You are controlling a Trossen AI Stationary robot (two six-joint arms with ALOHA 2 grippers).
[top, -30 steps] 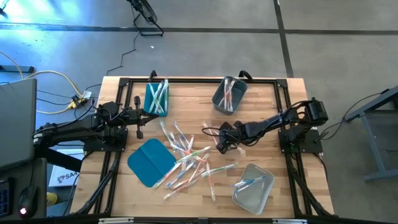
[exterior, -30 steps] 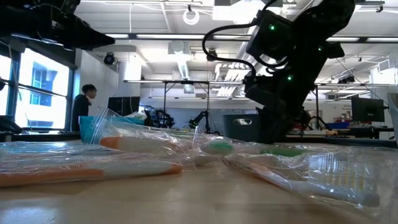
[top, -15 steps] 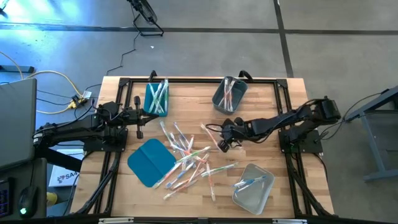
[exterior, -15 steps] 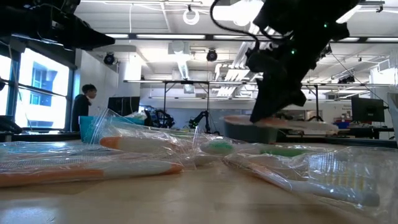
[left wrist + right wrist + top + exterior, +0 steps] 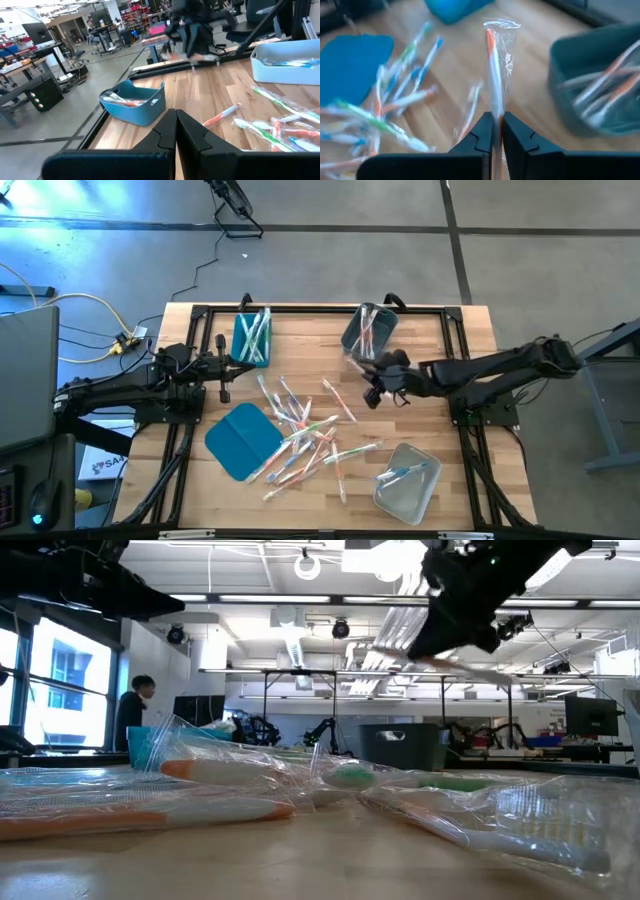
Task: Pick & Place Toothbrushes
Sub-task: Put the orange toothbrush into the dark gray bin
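The wooden table [image 5: 440,330] fills the high view, framed by a black rail, and both dark arms reach in over it. The right arm stretches in from the right edge, its gripper [image 5: 372,383] raised above the boards just in front of the grey bin [image 5: 369,332] at the far side. Its fingers [image 5: 482,137] are clamped on an orange-and-white toothbrush in clear wrap [image 5: 493,75], and in the right wrist view the wrapped stick points straight out past the fingertips. From table height that gripper hangs high with the wrapped stick jutting sideways out of it. The left arm waits at the left edge near the teal bin [image 5: 251,337], its gripper [image 5: 221,368] pressed shut and empty, fingers [image 5: 192,137] meeting in a closed wedge.

The flat teal lid [image 5: 241,440] lies left of centre. The clear bin [image 5: 407,490] sits at the near right with a blue toothbrush [image 5: 398,474] inside. The teal bin holds green and pale brushes, and the grey bin holds orange ones. The loose pile of toothbrushes [image 5: 300,435] sprawls across mid-table, green, blue and orange among crinkled wrappers, beside the lid. A person [image 5: 134,710] stands in the room beyond.
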